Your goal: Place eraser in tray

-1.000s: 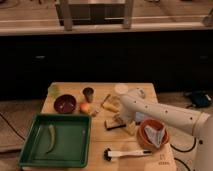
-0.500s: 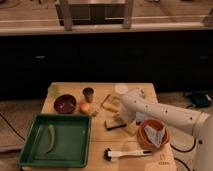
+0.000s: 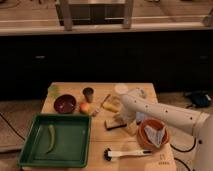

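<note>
I hold the gripper spread wide at frame centre, right at the eraser, to straddle it for the lower-left tray.

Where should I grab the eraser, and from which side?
Probably best to grip the eraser across its narrow width, on the two long side faces, coming straight down from above. It lies flat and low on the table, tan top up. The gripper hangs over its end nearer the orange bowl.
</note>
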You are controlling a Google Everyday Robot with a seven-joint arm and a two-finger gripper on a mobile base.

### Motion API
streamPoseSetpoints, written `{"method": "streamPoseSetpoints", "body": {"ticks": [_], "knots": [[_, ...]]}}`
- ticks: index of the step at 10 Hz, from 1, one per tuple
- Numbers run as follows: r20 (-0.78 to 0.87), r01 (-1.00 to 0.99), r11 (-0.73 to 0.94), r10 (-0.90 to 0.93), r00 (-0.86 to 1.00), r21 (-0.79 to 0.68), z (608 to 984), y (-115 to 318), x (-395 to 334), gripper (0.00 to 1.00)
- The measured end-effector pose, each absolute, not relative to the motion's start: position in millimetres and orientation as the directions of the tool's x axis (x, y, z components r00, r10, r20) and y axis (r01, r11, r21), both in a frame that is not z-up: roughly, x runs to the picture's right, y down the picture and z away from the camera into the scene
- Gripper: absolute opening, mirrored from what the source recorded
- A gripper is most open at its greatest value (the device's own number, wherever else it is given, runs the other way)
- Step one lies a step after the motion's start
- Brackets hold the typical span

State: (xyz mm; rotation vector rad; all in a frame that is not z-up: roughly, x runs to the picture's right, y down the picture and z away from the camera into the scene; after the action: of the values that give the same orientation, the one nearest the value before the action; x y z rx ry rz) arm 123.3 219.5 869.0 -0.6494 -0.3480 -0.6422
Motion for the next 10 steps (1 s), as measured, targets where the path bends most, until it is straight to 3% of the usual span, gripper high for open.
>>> {"method": "streamPoseSetpoints", "body": {"ticks": [10], "knots": [[0.499, 0.666, 0.606, -0.453, 0.739, -0.436, 869.3, 218.0, 124.4, 0.8]]}}
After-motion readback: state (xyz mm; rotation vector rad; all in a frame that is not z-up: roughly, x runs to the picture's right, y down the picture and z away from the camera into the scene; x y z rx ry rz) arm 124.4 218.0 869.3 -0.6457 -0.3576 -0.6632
